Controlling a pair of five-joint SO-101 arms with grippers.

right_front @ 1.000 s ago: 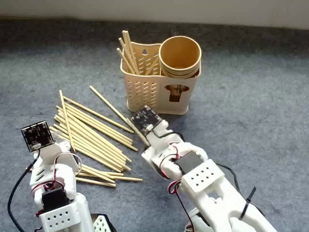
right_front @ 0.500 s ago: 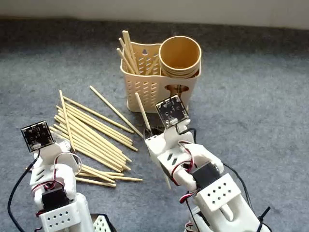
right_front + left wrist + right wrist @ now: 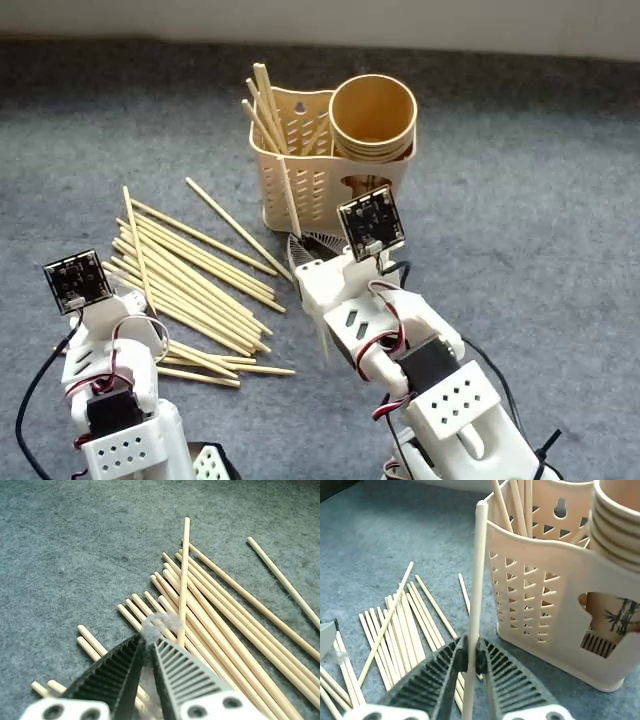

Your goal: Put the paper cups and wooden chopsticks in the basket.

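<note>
A cream plastic basket stands at the back of the grey carpet. It holds a stack of paper cups and several chopsticks. My right gripper is shut on one wooden chopstick, held upright just in front of the basket's wall. A pile of chopsticks lies on the carpet to the left. My left gripper sits shut over the near end of that pile, with a bit of grey fluff at its tips.
One chopstick lies apart, between the pile and the basket. The left arm stands at the near left, the right arm at the near middle. Bare carpet stretches to the right of the basket.
My right gripper has lifted a chopstick off the carpet, tilted it upright and carried it toward the basket. The left arm has not moved.
</note>
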